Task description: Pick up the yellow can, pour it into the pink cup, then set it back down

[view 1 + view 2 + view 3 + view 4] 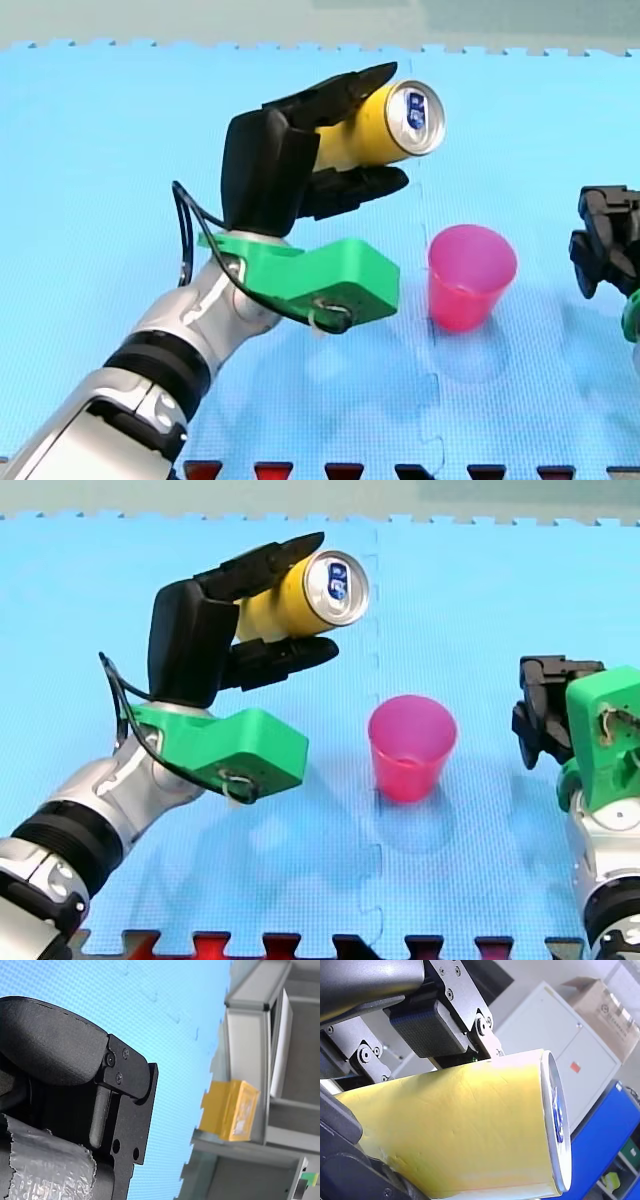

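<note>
My left hand (345, 135) is shut on the yellow can (385, 125), holding it in the air and tipped nearly on its side, silver top facing right. The can's top sits above and a little left of the pink cup (470, 277), which stands upright on the blue mat. In the second wrist view the yellow can (465, 1135) lies between the fingers (425, 1027) of that left hand. My right hand (545, 715) is at the right edge, level with the cup and apart from it, holding nothing.
The blue foam mat (120, 180) covers the table, with a seam running below the cup. Beyond the mat, the first wrist view takes in a grey shelf with a yellow box (230, 1110); the second wrist view shows a white cabinet (570, 1050).
</note>
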